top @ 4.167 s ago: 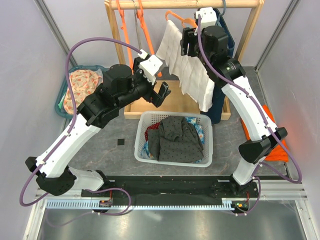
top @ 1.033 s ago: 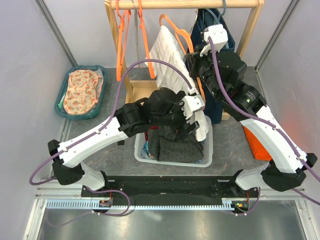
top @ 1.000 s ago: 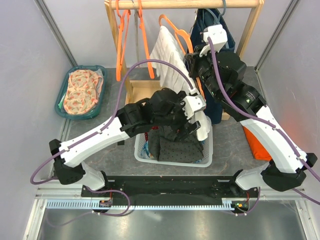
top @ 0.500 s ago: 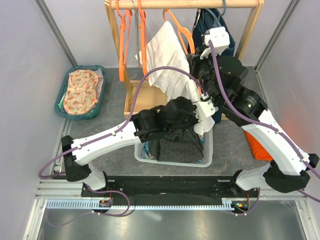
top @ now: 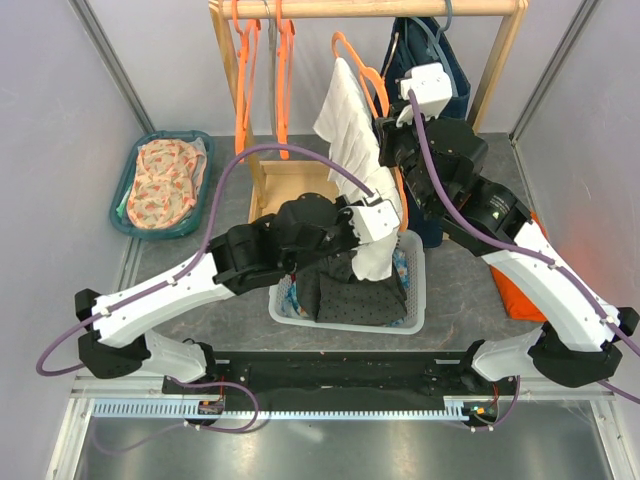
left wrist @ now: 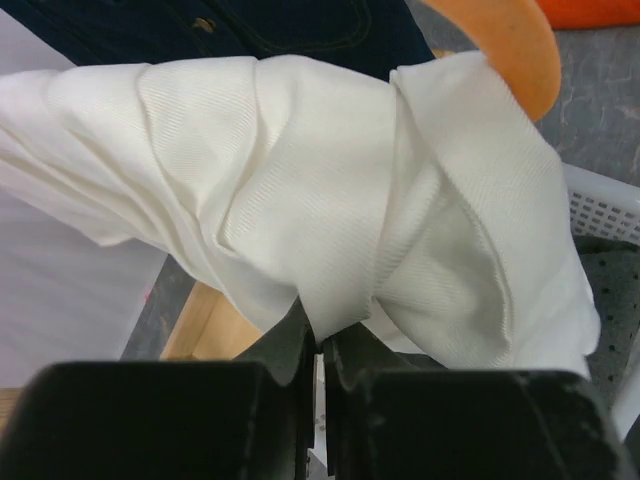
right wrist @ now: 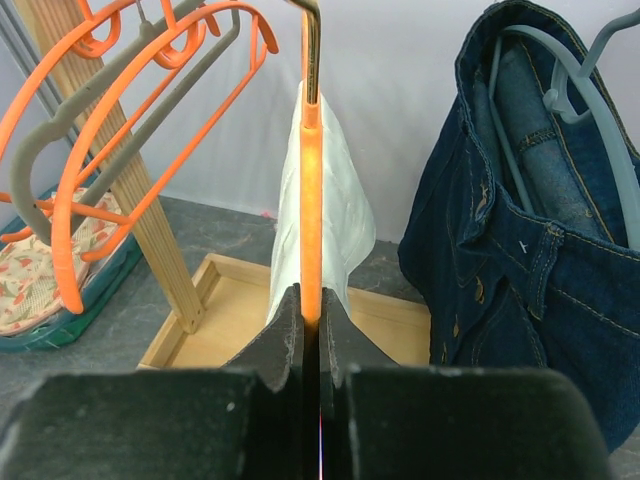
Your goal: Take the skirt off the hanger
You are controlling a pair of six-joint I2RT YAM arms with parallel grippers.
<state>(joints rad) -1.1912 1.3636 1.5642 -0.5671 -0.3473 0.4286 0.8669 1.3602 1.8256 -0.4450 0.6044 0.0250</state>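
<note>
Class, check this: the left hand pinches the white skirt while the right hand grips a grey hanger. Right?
Wrong colour: the right hand grips an orange hanger, as the right wrist view shows. The left hand does pinch the white skirt.

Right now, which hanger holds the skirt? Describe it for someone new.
Start at the wooden rack at the back. Between the bare orange hangers on its left and the jeans on its right is one more orange hanger. Only it carries the white skirt.

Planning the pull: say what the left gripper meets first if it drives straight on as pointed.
The left gripper pinches the white skirt, so that bunched cloth comes first; dark denim lies behind, depth unclear.
</note>
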